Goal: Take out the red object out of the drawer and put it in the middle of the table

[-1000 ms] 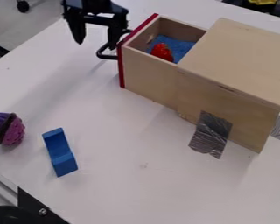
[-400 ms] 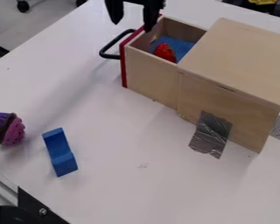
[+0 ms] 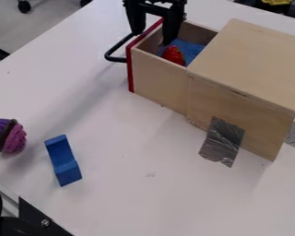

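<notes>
- Done: the light wooden drawer with a dark red front panel (image 3: 158,76) is pulled out of the pale wooden cabinet (image 3: 255,60) far enough to bare its front part, so access to the contents looks settled.
- Not yet done: the small, bright red, rounded toy, like a strawberry (image 3: 173,54), sits inside the drawer, on or against the blue lining (image 3: 191,47), near the side wall. No lifting or placing is done.
- The black two-finger end effector (image 3: 153,38) is above the drawer's front end, its fingers spread apart, with nothing clamped. One finger is over the opening, close to the red toy in the view; the other is on the outer side of the front panel, by the black bar handle (image 3: 115,48).
- Left to do: centre over the toy, lower, close on it, lift it clear of the walls, carry it out and release it in the middle of the white bench (image 3: 131,193).
- The next move probably calls for a shift further into the drawer, since closing from here could catch the front panel.
- The drop area lies between the cabinet and the blue notched block (image 3: 62,161), which is towards the bench's lower-left edge, beside the purple-and-pink toy cupcake (image 3: 9,136).
- I judge the task to be at its pre-grasp stage.
</notes>
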